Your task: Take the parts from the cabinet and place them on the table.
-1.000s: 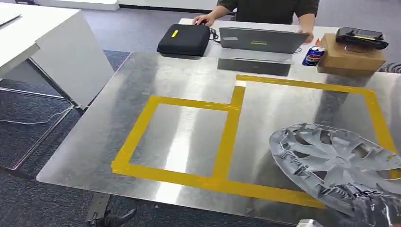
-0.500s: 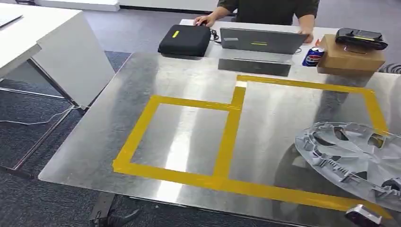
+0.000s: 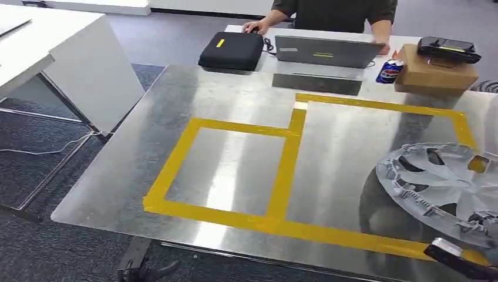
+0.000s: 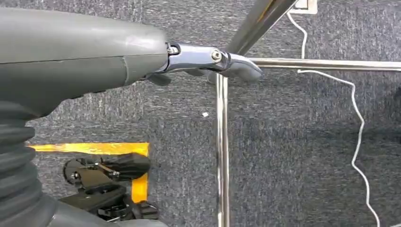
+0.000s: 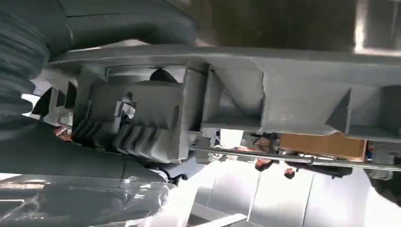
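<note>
I have the hubcap [image 3: 446, 191] over the steel table [image 3: 176, 106], at its near right corner, partly over the larger of the two yellow tape [image 3: 282, 170] boxes and reaching out past its right tape line. I cannot tell from the head view whether it rests on the sheet or hangs just above it. My right hand [image 5: 71, 61] grips its rim: in the right wrist view the thumb lies over the rim's outer edge and the darker fingers sit under its ribbed inner face, so the part is not released. I judge this the setting-down step, nearly done; letting go and pulling the arm back are left, and whether more parts wait in the cabinet I cannot tell.

My left hand [image 4: 142, 61] hangs beside me over grey carpet [image 4: 293, 156] and chrome table legs [image 4: 222, 142], holding nothing; how far its fingers are spread I cannot tell.

The sheet is bright and reflective, likely slippery under plastic. Past its far edge stands a white desk with a black case [image 3: 231, 50], a laptop [image 3: 326, 51], a cola can [image 3: 390, 71] and a cardboard box [image 3: 437, 73], with a person [image 3: 335, 12] seated behind it. Another white table [image 3: 53, 53] stands off to the left.
</note>
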Available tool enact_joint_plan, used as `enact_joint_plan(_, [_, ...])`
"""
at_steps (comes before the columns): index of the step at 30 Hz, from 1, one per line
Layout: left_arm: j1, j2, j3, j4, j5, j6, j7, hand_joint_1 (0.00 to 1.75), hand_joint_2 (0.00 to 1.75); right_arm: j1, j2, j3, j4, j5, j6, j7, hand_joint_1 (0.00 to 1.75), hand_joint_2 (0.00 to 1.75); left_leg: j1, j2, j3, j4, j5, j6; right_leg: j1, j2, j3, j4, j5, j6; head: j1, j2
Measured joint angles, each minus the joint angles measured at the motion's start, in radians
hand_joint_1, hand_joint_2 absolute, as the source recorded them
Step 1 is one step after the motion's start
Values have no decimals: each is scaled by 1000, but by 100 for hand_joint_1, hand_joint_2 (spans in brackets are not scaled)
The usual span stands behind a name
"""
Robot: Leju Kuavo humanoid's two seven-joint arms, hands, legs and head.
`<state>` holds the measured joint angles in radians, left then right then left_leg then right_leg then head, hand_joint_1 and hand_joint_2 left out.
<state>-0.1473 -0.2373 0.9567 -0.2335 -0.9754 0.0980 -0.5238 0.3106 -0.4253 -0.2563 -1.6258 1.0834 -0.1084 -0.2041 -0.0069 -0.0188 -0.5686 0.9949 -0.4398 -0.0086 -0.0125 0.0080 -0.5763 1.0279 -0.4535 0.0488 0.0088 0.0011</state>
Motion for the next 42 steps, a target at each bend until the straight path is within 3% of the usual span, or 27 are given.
enact_joint_plan(20, [-3, -15, -62, 0, -17, -10, 26, 0, 175, -247, 11, 375, 259, 33, -102, 32, 175, 175, 0, 0, -7, 0, 10, -1, 0, 1, -10, -2, 11, -1, 0, 0])
enact_joint_plan(30, [-4, -16, -85, 0, -18, -10, 28, 0, 175, -306, 33, 448, 324, 26, -121, 23, 175, 175, 0, 0, -9, 0, 13, -2, 0, 1, -11, -2, 15, -2, 0, 0])
enact_joint_plan(42, [-4, -14, -95, 0, -8, -39, 6, 0, 175, -304, 34, 441, 343, -23, -148, 54, 175, 175, 0, 0, -10, 0, 13, -2, 0, 1, -15, -2, 16, -2, 0, 0])
